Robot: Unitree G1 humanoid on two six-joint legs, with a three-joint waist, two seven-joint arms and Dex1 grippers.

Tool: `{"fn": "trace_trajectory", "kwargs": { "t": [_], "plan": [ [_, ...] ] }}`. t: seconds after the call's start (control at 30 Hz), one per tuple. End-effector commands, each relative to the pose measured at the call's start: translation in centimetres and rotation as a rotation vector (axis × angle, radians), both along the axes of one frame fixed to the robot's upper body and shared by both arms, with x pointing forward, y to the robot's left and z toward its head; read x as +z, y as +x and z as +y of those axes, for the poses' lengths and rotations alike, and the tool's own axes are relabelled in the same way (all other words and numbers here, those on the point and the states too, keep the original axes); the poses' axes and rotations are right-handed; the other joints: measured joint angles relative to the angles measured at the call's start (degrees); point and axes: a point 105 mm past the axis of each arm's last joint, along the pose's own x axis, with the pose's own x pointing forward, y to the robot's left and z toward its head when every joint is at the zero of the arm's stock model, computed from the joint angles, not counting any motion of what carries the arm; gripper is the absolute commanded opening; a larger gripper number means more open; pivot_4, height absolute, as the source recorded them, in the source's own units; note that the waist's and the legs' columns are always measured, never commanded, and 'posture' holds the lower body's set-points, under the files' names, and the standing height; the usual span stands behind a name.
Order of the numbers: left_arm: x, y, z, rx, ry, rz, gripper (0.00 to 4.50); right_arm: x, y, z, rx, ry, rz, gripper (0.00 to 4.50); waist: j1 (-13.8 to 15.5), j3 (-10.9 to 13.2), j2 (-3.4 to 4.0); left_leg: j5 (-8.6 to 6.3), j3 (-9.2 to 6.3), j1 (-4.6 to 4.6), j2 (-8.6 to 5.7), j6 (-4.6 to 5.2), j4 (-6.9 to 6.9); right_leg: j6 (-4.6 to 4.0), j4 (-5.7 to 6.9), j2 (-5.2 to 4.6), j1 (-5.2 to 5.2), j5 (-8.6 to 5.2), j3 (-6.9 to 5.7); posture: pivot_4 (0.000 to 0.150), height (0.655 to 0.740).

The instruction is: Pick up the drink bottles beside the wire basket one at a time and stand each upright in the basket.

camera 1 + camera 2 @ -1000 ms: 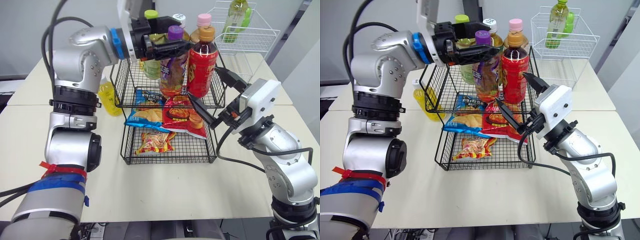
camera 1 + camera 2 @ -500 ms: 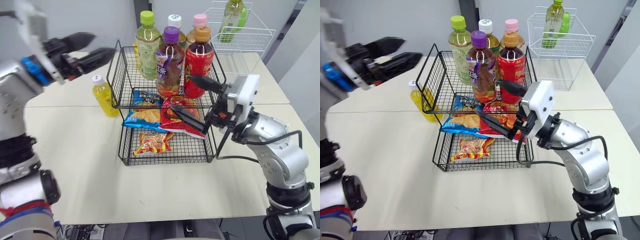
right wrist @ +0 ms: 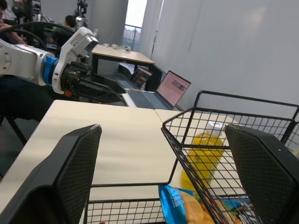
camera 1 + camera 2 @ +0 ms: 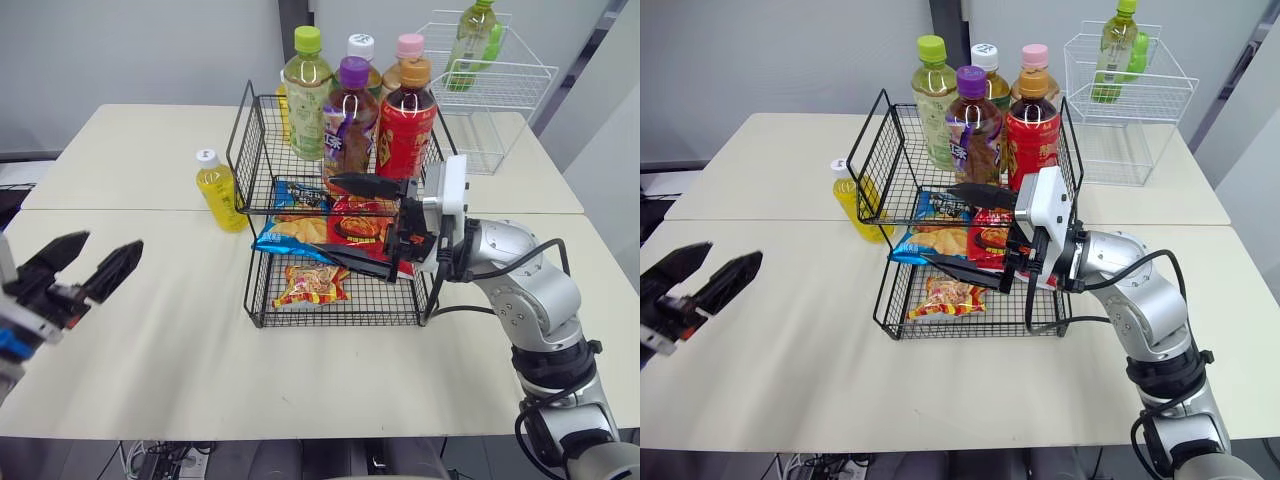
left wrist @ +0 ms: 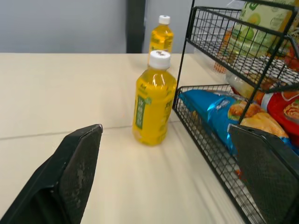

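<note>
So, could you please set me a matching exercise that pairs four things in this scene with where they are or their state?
Things: 1 yellow bottle; 2 red bottle; 3 blue snack bag; 4 left tool.
Places or states: a upper tier of black basket; b open; c on the table beside the basket; d lower tier.
Pairs: 1-c; 2-a; 3-d; 4-b.

Noted left gripper [image 5: 166, 133] with fingers spread wide. Beyond the gap, saw 1 yellow bottle [image 5: 154, 100] upright on table [image 5: 56, 93], just beside black wire basket [image 5: 212, 44]. Saw 2nd yellow bottle [image 5: 161, 37] farther back. Logged blue snack bag [image 5: 212, 109] in lower tier.
</note>
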Motion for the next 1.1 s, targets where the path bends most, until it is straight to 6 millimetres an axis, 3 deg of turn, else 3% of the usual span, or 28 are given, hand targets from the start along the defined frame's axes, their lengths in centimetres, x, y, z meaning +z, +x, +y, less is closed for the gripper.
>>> {"fn": "trace_trajectory", "kwargs": {
  "t": [0.03, 0.23, 0.43, 0.63, 0.77, 0.97, 1.1],
  "plan": [
    [0.5, -0.8, -0.3, 0.011, 0.032, -0.030, 4.47, 1.0, -0.6, 0.2, 0.030, 0.017, -0.058, 4.50, 0.16, 0.00, 0.00, 0.00, 0.00, 0.06, -0.01, 0.00, 0.00, 0.03, -0.02, 0.00, 0.07, -0.03, -0.01, 0.150, 0.7400],
    [1.5, 2.6, -1.8, -0.032, 0.037, -0.073, 4.47, 1.2, -0.3, 0.1, -0.015, 0.029, -0.082, 4.50, 0.37, -0.03, -0.03, 0.00, -0.04, 0.31, -0.01, 0.00, 0.00, 0.03, 0.00, 0.03, 0.33, -0.03, -0.03, 0.150, 0.7400],
    [2.8, 8.4, -2.9, 0.004, 0.101, -0.130, 4.47, 1.7, -0.1, -0.5, -0.103, 0.052, -0.112, 4.50, 0.13, -0.02, -0.02, 0.00, 0.00, 0.29, -0.02, -0.01, -0.03, 0.02, -0.01, 0.05, 0.29, 0.00, 0.02, 0.150, 0.7400],
    [3.1, 14.6, -4.1, 0.039, 0.120, -0.161, 4.47, 2.2, 0.0, -1.3, -0.204, 0.074, -0.142, 4.50, 0.08, -0.02, -0.02, 0.00, -0.03, 0.21, -0.03, -0.01, -0.06, 0.00, -0.03, 0.05, 0.22, 0.02, -0.03, 0.150, 0.7400],
    [2.7, 17.5, -4.8, 0.032, 0.096, -0.156, 4.47, 2.2, 0.0, -1.5, -0.234, 0.071, -0.141, 4.50, 0.07, -0.02, -0.02, 0.00, -0.02, 0.18, -0.07, -0.01, -0.06, 0.01, -0.07, 0.01, 0.22, 0.03, -0.02, 0.150, 0.7400],
    [2.4, 20.7, -6.1, 0.016, 0.110, -0.166, 4.47, 2.1, -0.2, -1.8, -0.265, 0.062, -0.141, 4.50, -0.06, -0.02, -0.02, 0.00, -0.05, 0.02, -0.08, 0.00, -0.06, -0.02, -0.08, 0.01, 0.09, 0.06, -0.05, 0.150, 0.7400],
    [2.5, 21.8, -6.6, 0.018, 0.106, -0.168, 4.47, 2.0, -0.2, -2.0, -0.275, 0.053, -0.137, 4.50, -0.09, -0.02, -0.03, 0.01, -0.07, -0.09, -0.10, 0.00, -0.04, -0.04, -0.08, -0.01, 0.01, 0.08, -0.07, 0.150, 0.7400]
  ]
}}
